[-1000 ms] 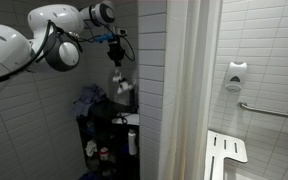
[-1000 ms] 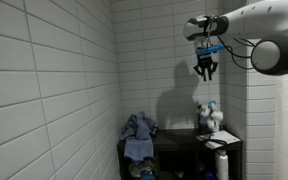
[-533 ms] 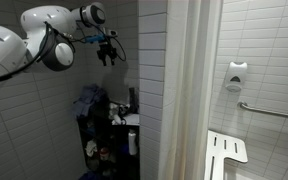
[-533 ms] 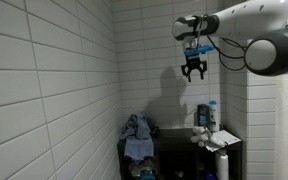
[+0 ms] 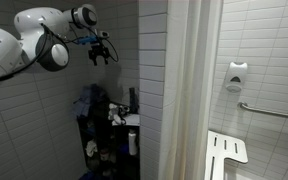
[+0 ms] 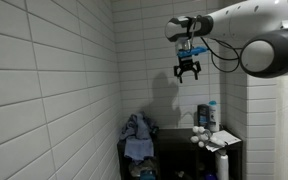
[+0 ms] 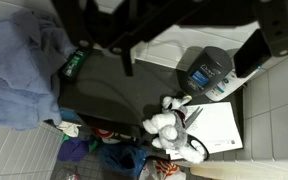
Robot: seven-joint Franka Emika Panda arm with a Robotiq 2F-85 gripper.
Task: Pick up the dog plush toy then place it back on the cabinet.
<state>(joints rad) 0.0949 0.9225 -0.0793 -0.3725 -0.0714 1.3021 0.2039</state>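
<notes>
gripper point(image 6: 188, 70) apart, empty, above cabinet point(image 7: 124, 95) | dog plush toy point(image 7: 169, 130) at 5 o'clock, wrist view, seemingly placed | retreat sideways, avoiding bottle point(image 7: 209, 72)

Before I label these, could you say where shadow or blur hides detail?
In an exterior view the gripper casts a shadow on the tiled wall; in both exterior views the cabinet is dim; in the wrist view the fingers are blurred, the dog plush toy clear.
</notes>
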